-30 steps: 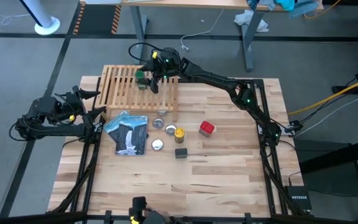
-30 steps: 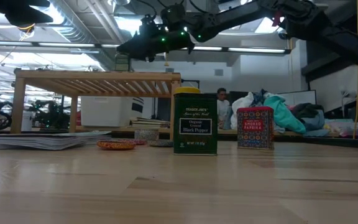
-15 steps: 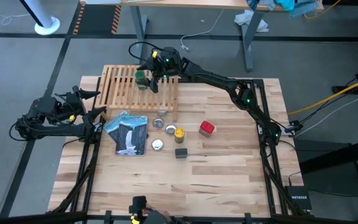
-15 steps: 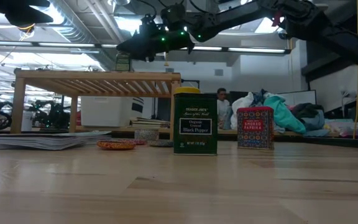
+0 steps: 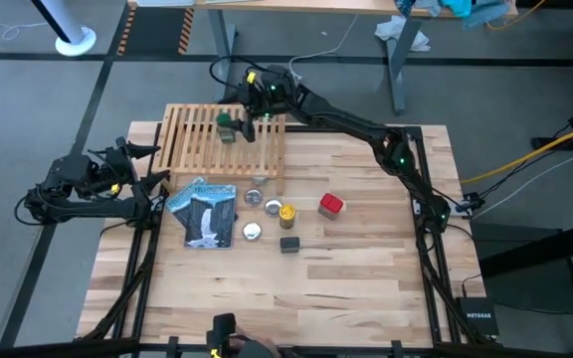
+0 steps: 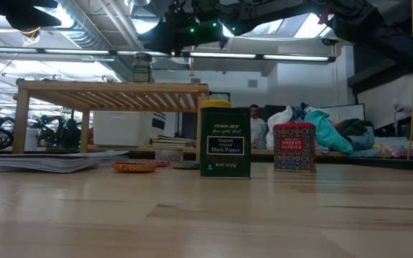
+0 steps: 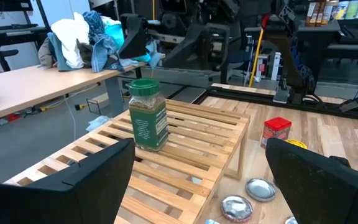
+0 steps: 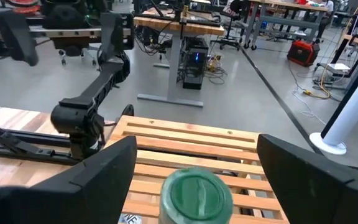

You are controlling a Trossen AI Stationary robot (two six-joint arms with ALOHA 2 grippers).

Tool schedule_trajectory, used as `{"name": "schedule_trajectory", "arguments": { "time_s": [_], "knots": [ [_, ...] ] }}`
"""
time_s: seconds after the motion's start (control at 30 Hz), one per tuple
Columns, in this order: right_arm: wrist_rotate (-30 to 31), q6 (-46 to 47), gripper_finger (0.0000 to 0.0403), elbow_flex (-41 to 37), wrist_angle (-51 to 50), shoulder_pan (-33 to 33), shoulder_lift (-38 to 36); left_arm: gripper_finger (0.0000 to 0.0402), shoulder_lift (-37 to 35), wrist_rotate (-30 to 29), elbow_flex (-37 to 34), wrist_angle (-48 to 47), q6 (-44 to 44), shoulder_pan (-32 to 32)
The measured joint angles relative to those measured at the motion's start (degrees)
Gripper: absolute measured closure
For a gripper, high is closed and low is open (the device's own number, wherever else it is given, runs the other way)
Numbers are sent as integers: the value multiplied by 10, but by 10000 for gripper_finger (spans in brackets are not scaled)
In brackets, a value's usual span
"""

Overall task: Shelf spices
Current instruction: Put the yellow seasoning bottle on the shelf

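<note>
The green-capped jar [image 5: 227, 127] stands upright on its base on the slatted wooden shelf [image 5: 192, 149], near the shelf's middle; the low view shows the jar [image 6: 142, 68] on the shelf top [image 6: 113, 87]. My right gripper [image 5: 248, 109] hangs open just above the jar's green cap [image 8: 196, 194], its fingers apart on either side and clear of it. The yellow-capped jar [image 5: 286, 213], black tin [image 5: 288, 244] and red tin [image 5: 330, 205] stand on the table. My left gripper [image 5: 137, 157] waits open at the table's left edge.
A blue-and-white packet [image 5: 207, 212] lies just near of the shelf, with small silvery round tins [image 5: 258, 196] [image 5: 252, 231] beside it. Bare tabletop stretches toward the near and right edges. A person [image 6: 257, 123] stands in the room behind the table.
My right gripper has risen off the green-capped jar and drawn back a little toward the table's far edge. The jar has stayed upright on the shelf.
</note>
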Motion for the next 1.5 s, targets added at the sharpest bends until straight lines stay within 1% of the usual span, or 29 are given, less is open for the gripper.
{"name": "schedule_trajectory", "arguments": {
  "time_s": [0.13, 0.27, 0.37, 0.53, 0.7, 0.87, 1.07, 1.2, 1.5],
  "knots": [
    [-8, -32, 63, 0, -41, 1, -20, 45, 0, 0, 0, 0, 0, 0],
    [-1, -72, 63, 0, -97, 2, -51, 45, 0, 0, 0, 0, 0, 0],
    [4, -77, 63, 0, -144, 2, -75, 45, 0, 0, 0, 0, 0, 0],
    [17, -77, 63, 0, -252, 2, -108, 45, 0, 0, 0, 0, 0, 0],
    [39, -76, 63, 0, -387, 7, -129, 45, 0, 0, 0, 0, 0, 0],
    [86, -70, 63, 0, -514, 25, -133, 45, 0, 0, 0, 0, 0, 0],
    [132, -56, 63, 0, -601, 52, -138, 45, 0, 0, 0, 0, 0, 0],
    [179, -43, 63, 0, -638, 71, -153, 45, 0, 0, 0, 0, 0, 0],
    [288, -5, 63, 0, -689, 107, -233, 45, 0, 0, 0, 0, 0, 0]
  ]
}}
